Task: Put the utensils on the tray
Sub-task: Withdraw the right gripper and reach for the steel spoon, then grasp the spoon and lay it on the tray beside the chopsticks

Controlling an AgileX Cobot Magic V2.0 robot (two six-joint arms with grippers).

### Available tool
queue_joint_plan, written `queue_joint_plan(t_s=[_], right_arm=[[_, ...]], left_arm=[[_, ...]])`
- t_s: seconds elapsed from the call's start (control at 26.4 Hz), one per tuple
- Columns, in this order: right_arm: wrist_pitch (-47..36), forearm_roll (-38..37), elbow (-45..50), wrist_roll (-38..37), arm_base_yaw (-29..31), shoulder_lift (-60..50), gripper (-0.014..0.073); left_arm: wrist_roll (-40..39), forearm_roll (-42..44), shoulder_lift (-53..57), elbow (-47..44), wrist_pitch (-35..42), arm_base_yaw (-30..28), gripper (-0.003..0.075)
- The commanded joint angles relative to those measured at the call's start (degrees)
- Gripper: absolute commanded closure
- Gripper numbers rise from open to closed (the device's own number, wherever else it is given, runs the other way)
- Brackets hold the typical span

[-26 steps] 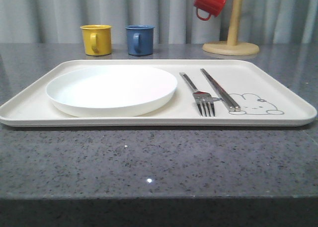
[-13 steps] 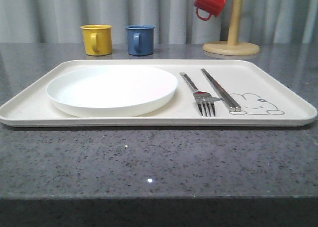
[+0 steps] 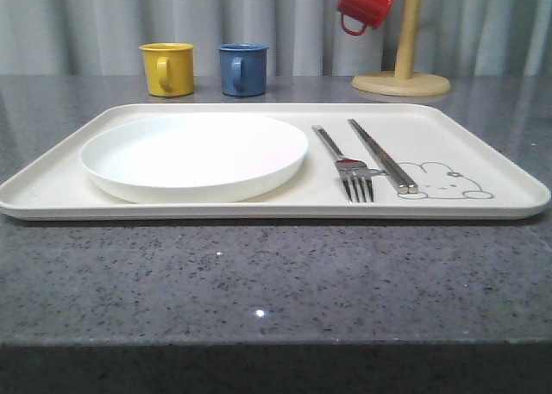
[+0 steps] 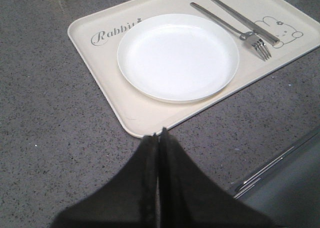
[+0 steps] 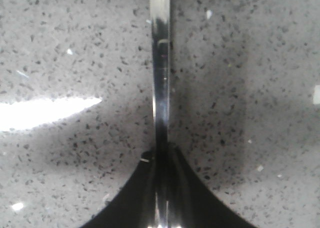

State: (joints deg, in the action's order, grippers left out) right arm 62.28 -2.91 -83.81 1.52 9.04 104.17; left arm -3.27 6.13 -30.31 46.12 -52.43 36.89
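The cream tray (image 3: 259, 211) lies across the grey table. On it rest a round white plate (image 3: 194, 153), a steel fork (image 3: 345, 163) and a pair of steel chopsticks (image 3: 379, 157) beside the drawn rabbit. In the left wrist view the tray (image 4: 100, 63), plate (image 4: 177, 56), fork (image 4: 235, 29) and chopsticks (image 4: 240, 16) lie beyond my left gripper (image 4: 159, 133), which hangs shut and empty just off the tray's corner. My right gripper (image 5: 161, 150) is shut on a slim shiny steel handle, the spoon (image 5: 161, 78), held low over the speckled tabletop; its bowl is out of view.
Behind the tray stand a yellow mug (image 3: 167, 68) and a blue mug (image 3: 242, 69). A red mug (image 3: 366, 3) hangs on a wooden mug tree (image 3: 403, 58) at the back right. The table's front edge (image 4: 270, 168) runs close to my left gripper.
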Motion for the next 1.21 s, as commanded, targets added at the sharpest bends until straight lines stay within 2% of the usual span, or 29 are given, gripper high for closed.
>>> queue_joint_plan(t_s=[0.0,0.19,0.38,0.53,0.64,0.87,0.95,1.18], right_arm=[[-0.1,1.4,-1.6,0.6,-0.1,-4.5,0.0585],[1.6,4.8,-1.6,0.6,-5.1,-10.3,0.0585],[4.5,9.6,-1.6,0.6,-14.9,-14.2,0.0585],[3.3,15.5,-1.6,-1.5,-21.2,-13.3,0.0585],[0.8,16.1,-1.6,-6.7,-23.4,-11.5,0.0585],[-2.6,16.0,-1.6,-12.7,-23.5,-6.3,0.0578],[-3.4,14.7,-1.6,-14.2,-23.5,-5.1,0.0546],[-3.3,9.5,-1.6,-16.4,-23.5,-4.4,0.0349]], left_arm=[[-0.5,0.0,-0.2,1.5,4.0,0.5,0.0738],[-0.5,0.0,-0.2,1.5,4.2,0.5,0.0738],[-0.5,0.0,-0.2,1.5,4.2,0.5,0.0738],[-0.5,0.0,-0.2,1.5,4.2,0.5,0.0738],[-0.5,0.0,-0.2,1.5,4.2,0.5,0.0738],[-0.5,0.0,-0.2,1.5,4.2,0.5,0.0738],[-0.5,0.0,-0.2,1.5,4.2,0.5,0.0738],[-0.5,0.0,-0.2,1.5,4.2,0.5,0.0738]])
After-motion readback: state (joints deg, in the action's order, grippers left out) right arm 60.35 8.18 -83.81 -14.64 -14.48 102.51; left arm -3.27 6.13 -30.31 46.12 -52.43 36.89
